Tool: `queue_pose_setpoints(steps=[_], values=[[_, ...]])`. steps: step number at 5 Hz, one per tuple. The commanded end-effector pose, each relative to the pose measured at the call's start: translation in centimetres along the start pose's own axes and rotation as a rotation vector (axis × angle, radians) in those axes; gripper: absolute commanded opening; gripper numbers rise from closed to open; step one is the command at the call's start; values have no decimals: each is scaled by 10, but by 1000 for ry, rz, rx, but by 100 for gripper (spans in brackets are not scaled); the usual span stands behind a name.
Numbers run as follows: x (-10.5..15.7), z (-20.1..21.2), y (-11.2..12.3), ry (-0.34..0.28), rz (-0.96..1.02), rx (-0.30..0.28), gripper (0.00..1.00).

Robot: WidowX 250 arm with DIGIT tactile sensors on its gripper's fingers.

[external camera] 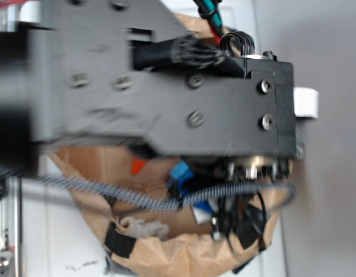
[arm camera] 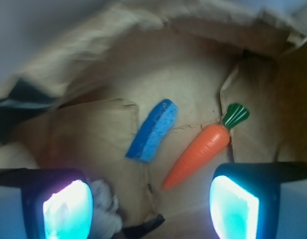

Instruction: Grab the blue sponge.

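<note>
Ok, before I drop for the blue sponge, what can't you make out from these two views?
- Exterior view: the arm covers most of the brown paper; only a corner of the blue sponge shows.
- Exterior view: the gripper's fingertips are lost among cables.
- Wrist view: the white cloth is partly behind a finger and cut by the bottom edge.
- Wrist view: height above the blue sponge can't be judged.

blue sponge (arm camera: 152,130) | elongated, porous | lying flat, tilted diagonally | on brown paper

A robot lab test setup, it seems. Crumpled brown paper (arm camera: 193,74) patched with black tape (external camera: 121,241) forms a makeshift bin. Beside it stand plain white panels (external camera: 51,231) and a metal rail (external camera: 4,231).
</note>
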State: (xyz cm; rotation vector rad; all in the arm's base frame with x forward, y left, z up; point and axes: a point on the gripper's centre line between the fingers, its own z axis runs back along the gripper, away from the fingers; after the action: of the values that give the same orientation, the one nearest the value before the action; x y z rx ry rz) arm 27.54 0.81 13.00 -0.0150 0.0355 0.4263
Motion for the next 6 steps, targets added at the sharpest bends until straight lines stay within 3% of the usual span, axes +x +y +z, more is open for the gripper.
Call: queue_pose_setpoints(steps=[1, 3, 4, 5, 6], values=[[22, -37, 18, -26, 195, -82, 100], [13, -73, -1, 10, 130, -103, 100], [1, -85, -17, 2, 119, -70, 100], [-2, -106, -25, -16, 117, -32, 84], [1, -112, -24, -22, 140, -15, 0]])
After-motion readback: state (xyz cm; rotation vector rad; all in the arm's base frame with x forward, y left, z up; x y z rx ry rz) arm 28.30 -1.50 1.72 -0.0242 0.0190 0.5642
